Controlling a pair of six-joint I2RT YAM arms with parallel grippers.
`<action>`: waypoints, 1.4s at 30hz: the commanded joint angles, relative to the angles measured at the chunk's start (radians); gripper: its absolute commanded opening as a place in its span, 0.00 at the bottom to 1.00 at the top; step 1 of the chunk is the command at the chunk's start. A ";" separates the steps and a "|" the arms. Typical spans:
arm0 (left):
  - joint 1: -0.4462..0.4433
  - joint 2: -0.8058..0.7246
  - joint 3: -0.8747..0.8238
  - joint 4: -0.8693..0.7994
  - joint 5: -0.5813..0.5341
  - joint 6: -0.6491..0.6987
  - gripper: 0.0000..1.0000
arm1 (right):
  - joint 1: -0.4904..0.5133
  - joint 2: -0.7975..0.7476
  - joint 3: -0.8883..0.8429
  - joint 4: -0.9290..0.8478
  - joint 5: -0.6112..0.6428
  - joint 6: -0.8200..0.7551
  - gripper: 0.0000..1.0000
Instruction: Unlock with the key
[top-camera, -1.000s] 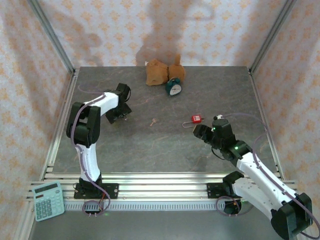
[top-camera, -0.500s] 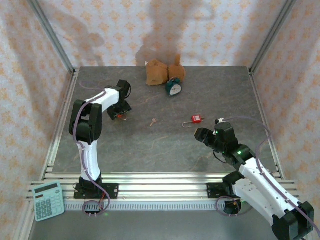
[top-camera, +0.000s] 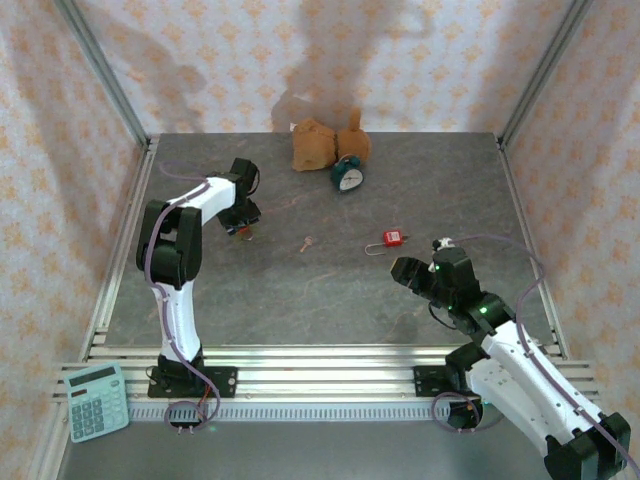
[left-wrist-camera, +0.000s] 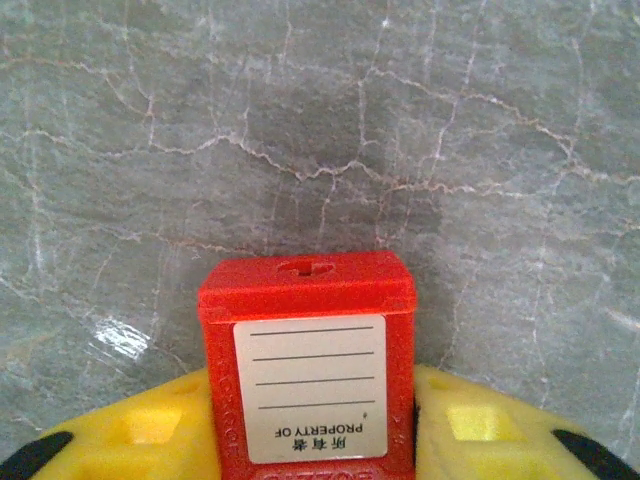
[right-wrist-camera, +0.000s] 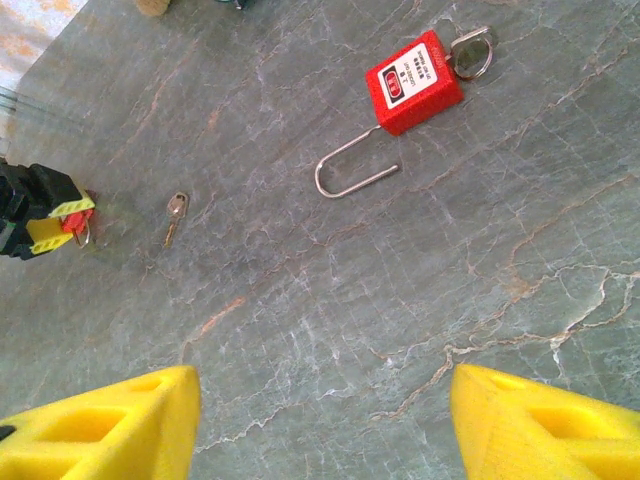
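Since the earlier frame, the left hand (top-camera: 241, 226) has been shifted slightly toward the far-left part of the worktop (top-camera: 330, 300) and its fingers (left-wrist-camera: 470, 430) have been drawn in; the right arm has been pulled back toward its base.

A red padlock (left-wrist-camera: 308, 370) is gripped between the yellow fingers of the left hand. Its labelled face is turned to the wrist camera, and an end face with a small slot points away from the palm. The right hand (top-camera: 405, 270) is held wide, with nothing between its fingers, low over the right side of the worktop. A second red padlock (right-wrist-camera: 413, 82) is seen lying flat ahead of it, shackle swung open, with a metal ring (right-wrist-camera: 472, 52) at its body. The key (top-camera: 307, 243) lies flat near the middle, between the two hands and touched by neither.

The surface is grey and marble-patterned, with pale veins. At its far edge a brown soft object (top-camera: 325, 145) and a teal alarm clock (top-camera: 347, 176) are placed. The enclosure is bounded by wallpapered walls (top-camera: 250, 60) bearing an orange motif and by aluminium rails (top-camera: 320, 360). A calculator (top-camera: 96, 400) rests at the near left corner.
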 joint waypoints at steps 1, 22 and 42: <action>0.034 -0.021 -0.064 -0.038 -0.068 0.055 0.36 | 0.003 -0.001 0.004 -0.003 0.011 -0.007 0.66; -0.523 -0.281 -0.523 0.090 -0.086 -0.011 0.38 | 0.005 0.155 0.065 0.072 -0.049 -0.032 0.64; -0.529 -0.512 -0.707 0.024 -0.284 -0.014 0.75 | 0.073 0.214 0.129 0.089 -0.031 -0.015 0.65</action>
